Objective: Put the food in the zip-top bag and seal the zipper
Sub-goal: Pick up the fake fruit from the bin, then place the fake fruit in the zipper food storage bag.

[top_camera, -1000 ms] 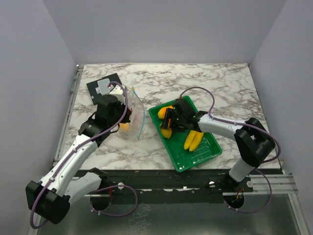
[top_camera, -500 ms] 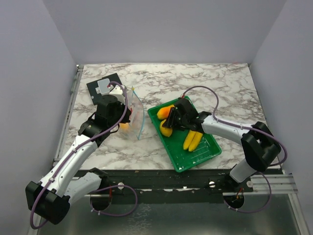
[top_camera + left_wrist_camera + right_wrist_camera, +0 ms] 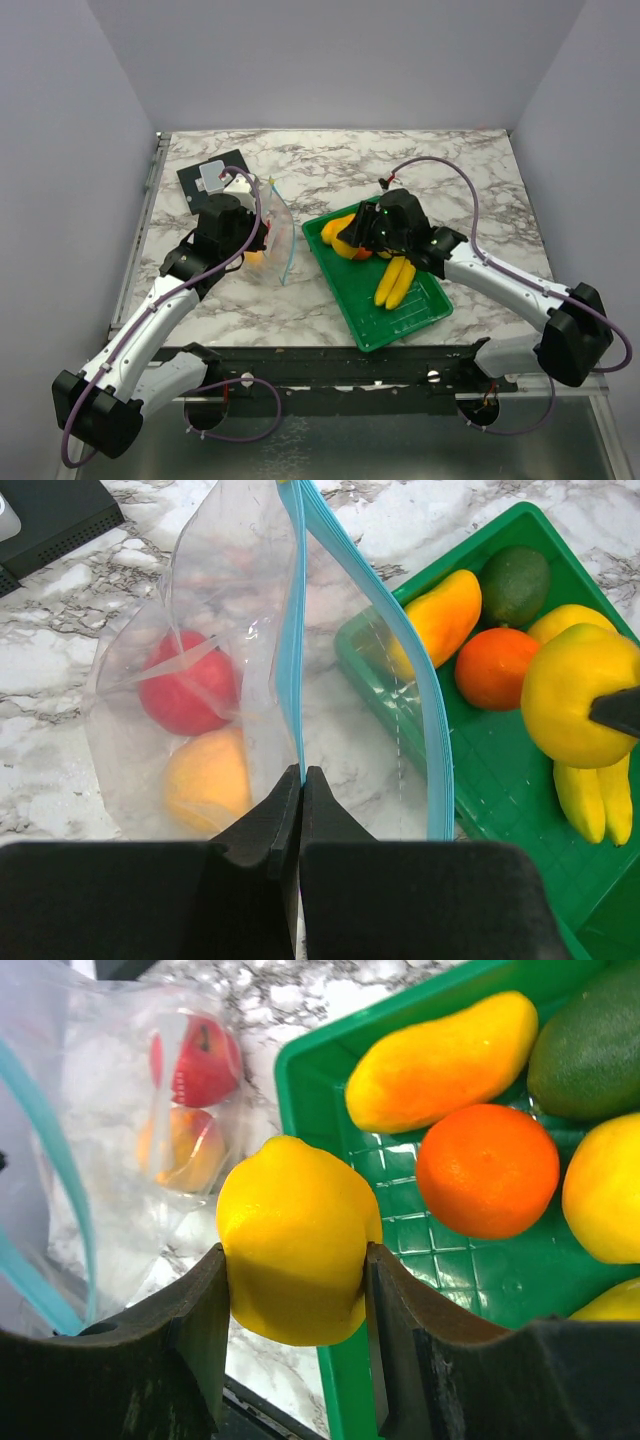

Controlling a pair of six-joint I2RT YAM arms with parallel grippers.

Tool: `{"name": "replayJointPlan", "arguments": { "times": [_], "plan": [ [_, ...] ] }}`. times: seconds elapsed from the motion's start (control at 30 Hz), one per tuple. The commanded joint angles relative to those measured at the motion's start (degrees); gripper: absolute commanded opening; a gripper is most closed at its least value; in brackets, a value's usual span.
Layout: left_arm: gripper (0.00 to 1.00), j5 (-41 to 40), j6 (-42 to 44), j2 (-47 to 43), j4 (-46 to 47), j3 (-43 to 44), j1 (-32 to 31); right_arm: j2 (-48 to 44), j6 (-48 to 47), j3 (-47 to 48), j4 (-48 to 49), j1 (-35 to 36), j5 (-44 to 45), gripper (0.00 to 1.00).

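The clear zip-top bag [image 3: 230, 650] stands open on the marble, its light blue zipper [image 3: 425, 700] spread wide. My left gripper [image 3: 300, 772] is shut on the near zipper strip and holds the mouth up. Inside lie a red apple [image 3: 190, 685] and a yellow-orange fruit [image 3: 205, 780]. My right gripper [image 3: 297, 1260] is shut on a yellow lemon [image 3: 295, 1230], held above the left edge of the green tray [image 3: 300, 1080], right of the bag [image 3: 278, 235]. In the tray lie bananas [image 3: 395, 283], an orange [image 3: 487, 1170], a mango-like piece [image 3: 440, 1060], another yellow fruit [image 3: 605, 1190].
A dark green avocado [image 3: 590, 1050] lies at the tray's far end. A black box [image 3: 212, 178] with a grey patch sits behind the left arm at the back left. The green tray [image 3: 415, 315] lies slantwise at centre right.
My right gripper has lifted the lemon out of the pile in the tray and the right arm has swung outward. The left gripper and bag have stayed put.
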Motion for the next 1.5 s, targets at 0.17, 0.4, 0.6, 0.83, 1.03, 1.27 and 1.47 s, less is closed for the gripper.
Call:
{"name": "replayJointPlan", "arguments": {
  "times": [0.17, 0.4, 0.6, 0.83, 1.03, 1.27, 1.47],
  "plan": [
    [0.0, -1.07, 0.3, -1.12, 0.22, -0.92, -0.32, -3.9, -5.63, 3.36, 6.69, 0.44, -11.63, 0.31],
    [0.0, -0.9, 0.26, -1.28, 0.19, -0.93, -0.35, -2.68, -7.54, 8.28, 9.74, 2.62, -17.88, 0.31],
    [0.0, -0.9, 0.29, -1.56, 0.19, -0.93, -0.36, 0.02, -8.02, 12.2, 11.32, 5.09, -18.42, 0.31],
    [0.0, -0.86, 0.34, -1.93, 0.19, -0.87, -0.37, 5.0, -8.02, 16.24, 12.32, 6.69, -18.19, 0.31],
    [0.0, -0.99, 0.27, -2.63, 0.2, -0.76, -0.38, 8.89, -7.84, 18.02, 12.6, 7.45, -18.3, 0.31],
    [0.0, -0.9, 0.19, -3.48, 0.19, -0.52, -0.41, 12.6, -8.55, 19.23, 12.47, 8.28, -17.5, 0.31],
    [0.0, -0.81, -0.13, -4.14, 0.33, -0.41, -0.41, 16.08, -9.64, 21.55, 9.45, 9.09, -14.63, 0.31]
  ]
}}
